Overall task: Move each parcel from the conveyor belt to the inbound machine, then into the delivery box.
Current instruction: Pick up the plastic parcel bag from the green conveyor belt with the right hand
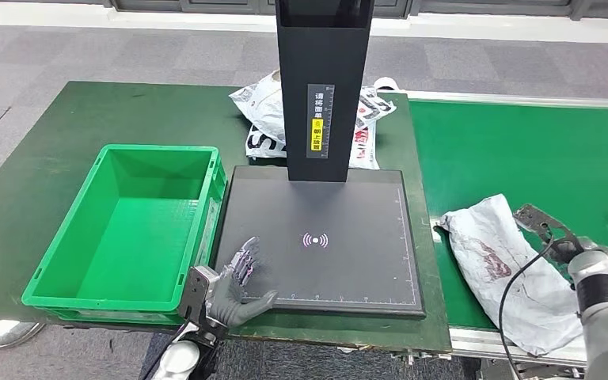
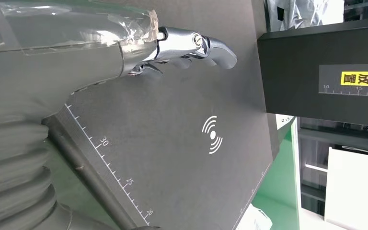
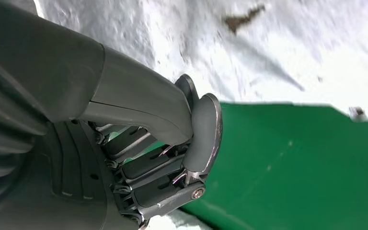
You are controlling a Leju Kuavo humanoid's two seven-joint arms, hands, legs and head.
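1. nearest the camera in the head view, the robot's left hand (image 1: 237, 285) rests at the near left corner of the flat black scanning plate of the inbound machine (image 1: 364, 269), fingers (image 2: 211, 48) spread flat and holding nothing; the left wrist view shows them lying out straight over the plate surface.
2. the right hand (image 1: 550, 233) is just right of the crumpled white-grey plastic parcel (image 1: 499, 261) that lies on the green conveyor belt (image 1: 522, 150), at the belt's near left edge just beside the plate.
3. in the right wrist view the dark fingers (image 3: 148, 167) are curled in toward the thick grey thumb (image 3: 206, 129), nearly closed; whether a fold of the parcel is pinched between them cannot be told from these pictures.
4. the step in hand looks like the first one: picking this parcel off the belt. nothing lies on the plate yet.
5. the next move would call for a sure grip on the limp bag, a lift over the belt edge, and a carry left onto the plate near the white scan mark (image 1: 315, 240).
6. the green plastic delivery box (image 1: 87, 293) stands just left of the plate, holding no parcel; another white printed bag (image 1: 257, 107) lies behind the machine's black column (image 1: 321, 79).
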